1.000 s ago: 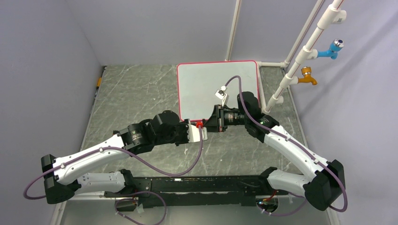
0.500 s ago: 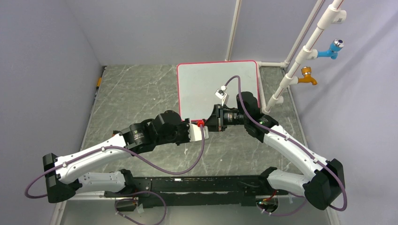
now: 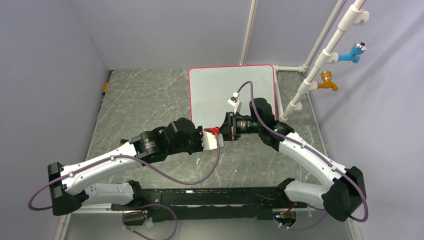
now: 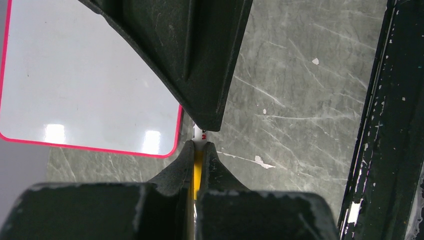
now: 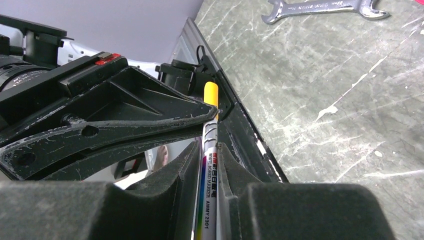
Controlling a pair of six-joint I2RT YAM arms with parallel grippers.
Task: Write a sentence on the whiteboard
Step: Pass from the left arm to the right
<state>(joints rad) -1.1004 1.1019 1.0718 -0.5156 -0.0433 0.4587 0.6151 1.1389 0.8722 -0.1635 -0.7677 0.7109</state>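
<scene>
Your left jaws clamp yellow end (image 4: pixel 198 170), probably cap, of marker (image 5: pixel 207 170); right jaws clamp its barrel. Both meet just off whiteboard (image 3: pixel 215 90) near edge; whiteboard propped at a tilt on desk (image 3: pixel 145 100).

Right wrist view: the marker (image 5: pixel 209 165) runs off the bottom edge between the right gripper's (image 5: pixel 207 146) fingers. Left wrist view: I see only a sliver of it in the left gripper (image 4: pixel 198 145), and the whiteboard (image 4: pixel 75 75) is cropped top and left. Top view: the right arm (image 3: pixel 260 120) hides the whiteboard's near right corner.
</scene>
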